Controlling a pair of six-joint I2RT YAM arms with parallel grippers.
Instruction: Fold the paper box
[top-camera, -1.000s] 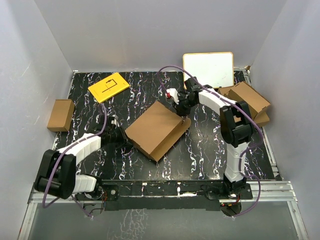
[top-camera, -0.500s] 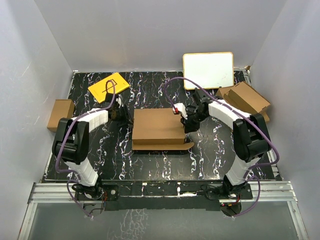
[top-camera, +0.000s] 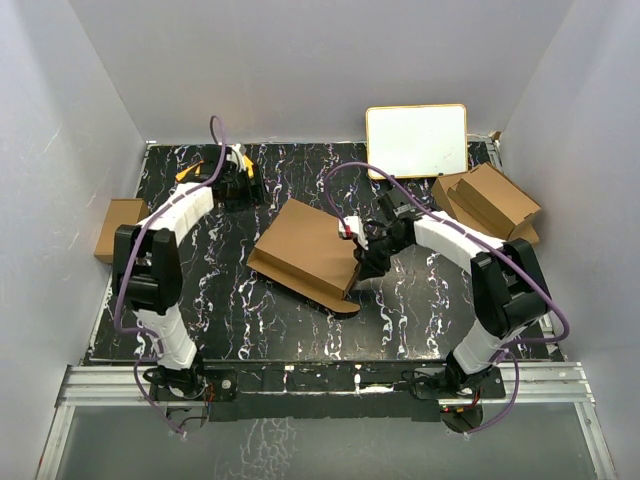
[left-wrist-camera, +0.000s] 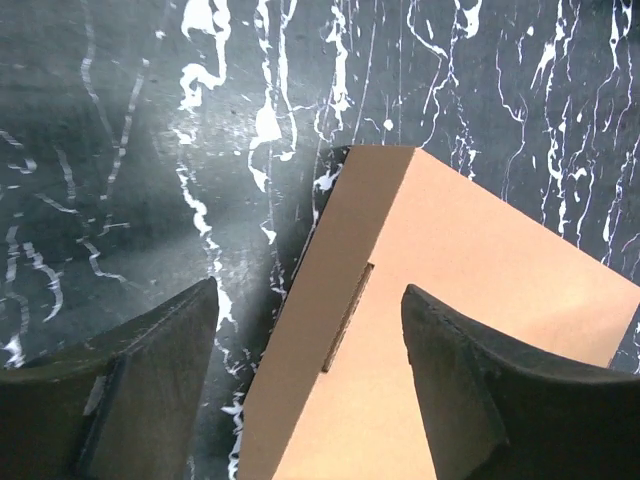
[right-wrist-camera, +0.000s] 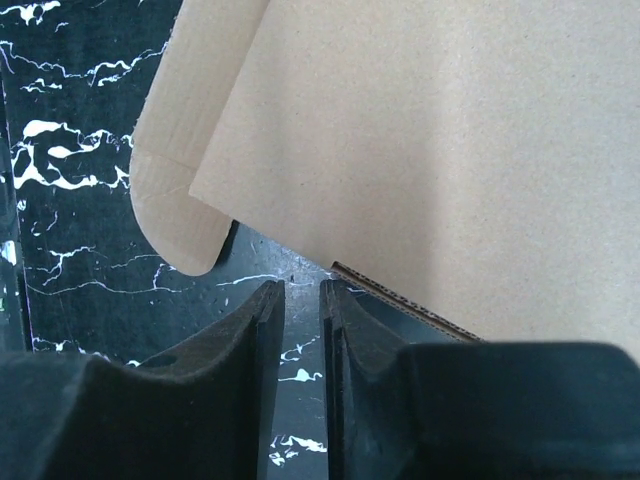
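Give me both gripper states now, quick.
Left gripper: wide open, holding nothing.
Right gripper: barely open, holding nothing, right beside the paper box.

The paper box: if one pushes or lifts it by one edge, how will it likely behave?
Probably light: the paper box is thin corrugated cardboard. Its panels look stiff, but the rounded flap would likely bend at its crease. Pushed on the smooth table, it would likely slide and turn, not tip, since it lies low and wide.

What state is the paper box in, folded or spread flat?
Folded, not finished: the paper box has its lid down, but a rounded flap pokes out untucked.
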